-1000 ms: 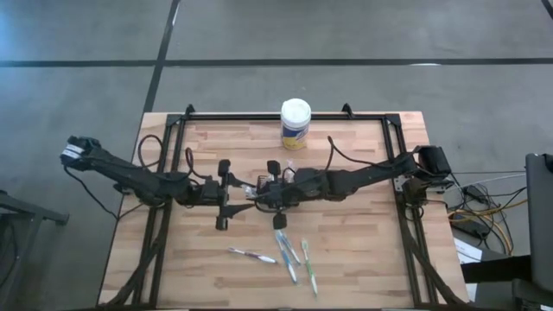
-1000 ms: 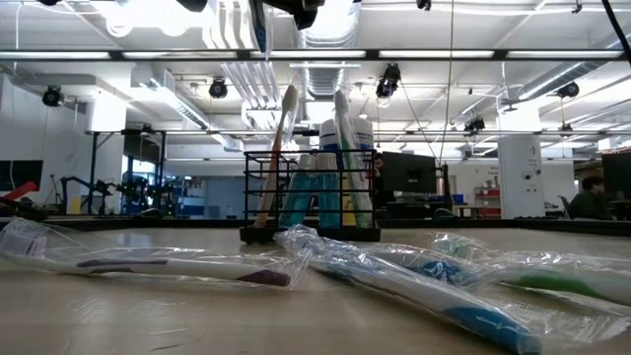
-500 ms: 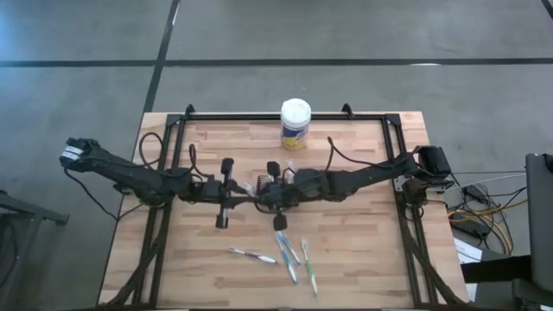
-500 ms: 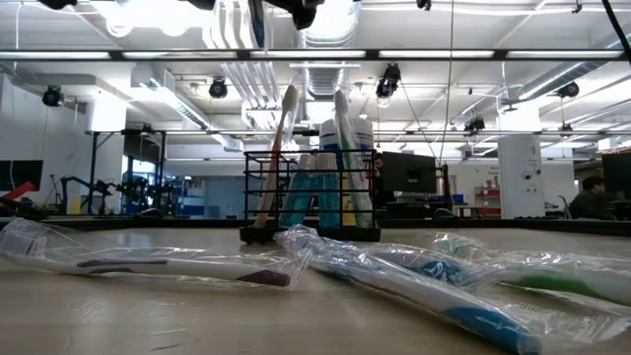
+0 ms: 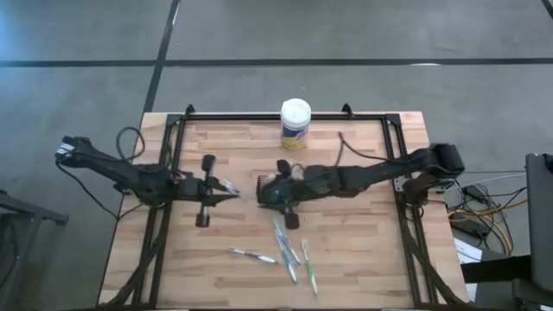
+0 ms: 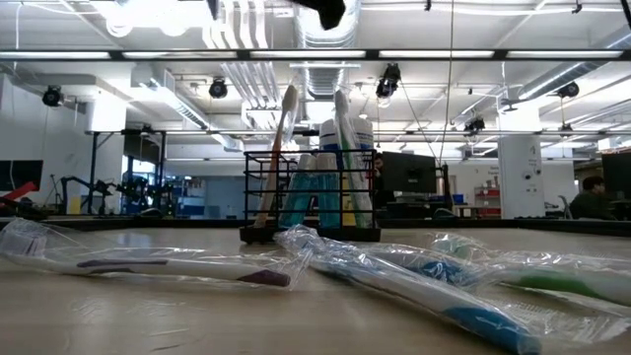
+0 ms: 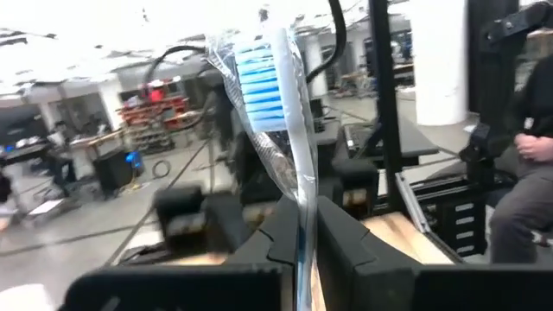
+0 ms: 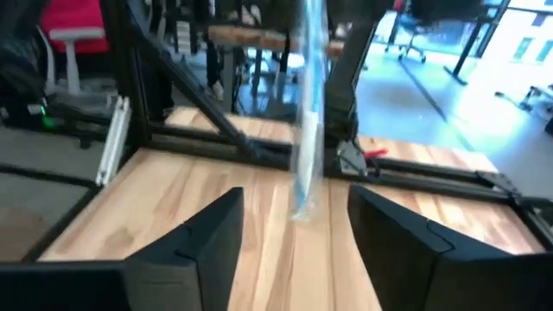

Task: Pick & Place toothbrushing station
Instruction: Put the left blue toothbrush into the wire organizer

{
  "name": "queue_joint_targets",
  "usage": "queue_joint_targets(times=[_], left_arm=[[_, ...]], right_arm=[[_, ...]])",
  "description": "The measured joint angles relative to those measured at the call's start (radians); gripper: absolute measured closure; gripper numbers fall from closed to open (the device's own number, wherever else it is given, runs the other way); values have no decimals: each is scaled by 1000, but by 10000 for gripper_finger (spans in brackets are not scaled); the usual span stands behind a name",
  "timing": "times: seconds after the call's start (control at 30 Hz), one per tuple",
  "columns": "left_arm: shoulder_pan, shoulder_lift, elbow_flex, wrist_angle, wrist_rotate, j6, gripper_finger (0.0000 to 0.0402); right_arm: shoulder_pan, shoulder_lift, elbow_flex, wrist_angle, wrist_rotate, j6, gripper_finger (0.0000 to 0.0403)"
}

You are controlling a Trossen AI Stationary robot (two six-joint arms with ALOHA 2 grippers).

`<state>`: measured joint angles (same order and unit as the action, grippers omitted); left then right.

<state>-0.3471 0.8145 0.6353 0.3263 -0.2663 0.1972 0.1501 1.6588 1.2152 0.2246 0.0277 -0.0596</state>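
Note:
The black wire caddy (image 6: 311, 202) stands on the table, with two toothbrushes and teal tubes upright in it. It shows in the low and high views. My left gripper (image 5: 223, 189) is left of the table's middle, shut on a plastic-wrapped toothbrush (image 7: 268, 86) with blue bristles. My right gripper (image 5: 262, 192) stands open just to its right. The wrapped toothbrush (image 8: 307, 130) shows ahead of the right fingers and clear of them. Four more wrapped toothbrushes (image 5: 289, 255) lie flat near the front edge. My left gripper pinches the wrapped toothbrush by its handle (image 7: 302, 229) between the two fingers. The fingers come about level from the table's left. The bristle head (image 7: 259, 73) sticks out past the fingertips and slants up. The brush is lifted clear of the table.
A white-lidded canister (image 5: 295, 123) with a yellow label stands at the far edge, in the middle. Black frame rails (image 5: 164, 199) run along the table's left, right and far sides. Bare wood (image 5: 216, 276) lies at the front left.
The wrapped toothbrush, which spanned both grippers, is now with my left gripper alone: the right has let go. My left gripper has drawn back toward the table's left edge with the brush and risen a little. The right gripper has shifted slightly right.

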Motion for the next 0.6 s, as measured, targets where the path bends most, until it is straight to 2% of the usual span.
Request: queue_joint_targets(times=[0.17,0.3,0.47,0.6], left_arm=[[-12,-129,-10,-216,-49,-57,382],[-21,-194,-75,-237,-48,-77,382],[-20,-286,-196,-150,-86,-99,382],[-20,-333,-299,-55,-103,-125,382]], right_arm=[[13,-175,-124,34,0,21,196],[53,-354,-264,91,4,64,235],[158,-604,-457,137,170,55,313],[264,-749,-587,163,303,50,378]])
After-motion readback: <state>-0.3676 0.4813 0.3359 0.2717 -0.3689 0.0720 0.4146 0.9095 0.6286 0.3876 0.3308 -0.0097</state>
